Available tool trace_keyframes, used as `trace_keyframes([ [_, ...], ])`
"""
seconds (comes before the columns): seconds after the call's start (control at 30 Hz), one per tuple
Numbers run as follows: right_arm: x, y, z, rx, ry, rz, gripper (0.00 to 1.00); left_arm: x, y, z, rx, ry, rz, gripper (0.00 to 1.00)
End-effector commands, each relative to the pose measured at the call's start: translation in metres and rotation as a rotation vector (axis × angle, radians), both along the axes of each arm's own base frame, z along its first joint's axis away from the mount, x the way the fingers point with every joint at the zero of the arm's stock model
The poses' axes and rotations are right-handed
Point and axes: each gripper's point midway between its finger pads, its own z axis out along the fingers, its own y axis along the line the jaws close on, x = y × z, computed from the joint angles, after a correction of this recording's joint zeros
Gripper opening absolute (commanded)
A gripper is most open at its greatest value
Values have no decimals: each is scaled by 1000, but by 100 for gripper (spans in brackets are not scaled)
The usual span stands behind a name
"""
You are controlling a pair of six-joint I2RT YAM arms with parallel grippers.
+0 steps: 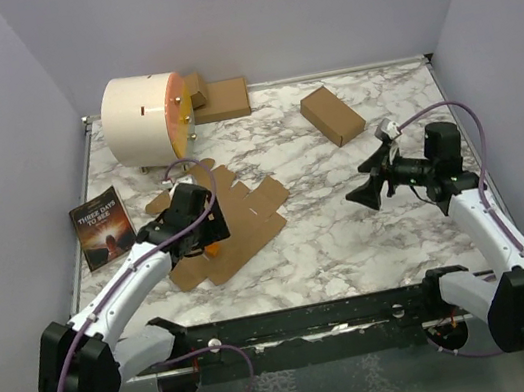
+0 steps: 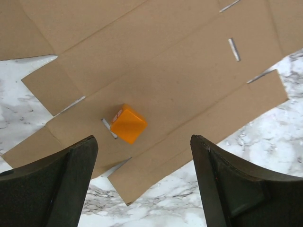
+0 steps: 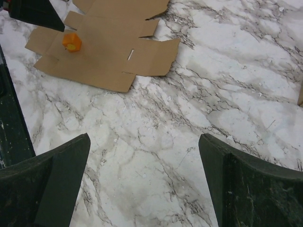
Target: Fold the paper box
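Observation:
The flat, unfolded brown paper box point(image 1: 236, 223) lies on the marble table left of centre. It fills the left wrist view point(image 2: 156, 80) and shows at the top left of the right wrist view point(image 3: 102, 52). A small orange cube point(image 2: 128, 123) rests on it, also seen in the right wrist view point(image 3: 72, 41). My left gripper point(image 1: 204, 235) hovers over the sheet's near part, open and empty point(image 2: 142, 142). My right gripper point(image 1: 363, 194) is open and empty above bare marble to the right of the sheet point(image 3: 142, 142).
A folded brown box point(image 1: 332, 115) lies at the back centre-right. A white cylinder with an orange face point(image 1: 145, 118) lies at the back left beside more cardboard point(image 1: 222, 99). A dark book point(image 1: 101, 229) lies at the left edge. Purple walls surround the table.

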Motion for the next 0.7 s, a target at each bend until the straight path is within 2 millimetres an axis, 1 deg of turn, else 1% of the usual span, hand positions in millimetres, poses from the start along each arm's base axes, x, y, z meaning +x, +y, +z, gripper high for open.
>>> trace_keyframes([
  [0.0, 13, -8, 2, -38, -55, -36, 99, 15, 13, 4, 107, -40, 12, 83],
  [0.1, 14, -8, 2, -41, -54, -41, 99, 28, 32, 9, 182, -57, 17, 84],
  [0.13, 14, -8, 2, -41, -54, -42, 99, 32, 37, 10, 160, -52, 21, 82],
  [0.2, 14, -9, 3, -43, -57, -44, 99, 43, 45, 11, 62, -58, 35, 78],
  [0.23, 15, -9, 3, -44, -58, -45, 99, 49, 49, 14, 9, -77, 48, 77],
  [0.37, 15, -10, 3, -49, -62, -50, 99, 67, 80, 23, -145, -175, 165, 81],
  [0.4, 15, -10, 4, -50, -63, -52, 99, 68, 85, 24, -185, -188, 185, 81],
  [0.53, 15, -10, 5, -49, -66, -50, 99, 73, 106, 16, -342, -216, 278, 80],
  [0.67, 14, -9, 6, -46, -67, -45, 99, 75, 117, 2, -439, -214, 337, 76],
])
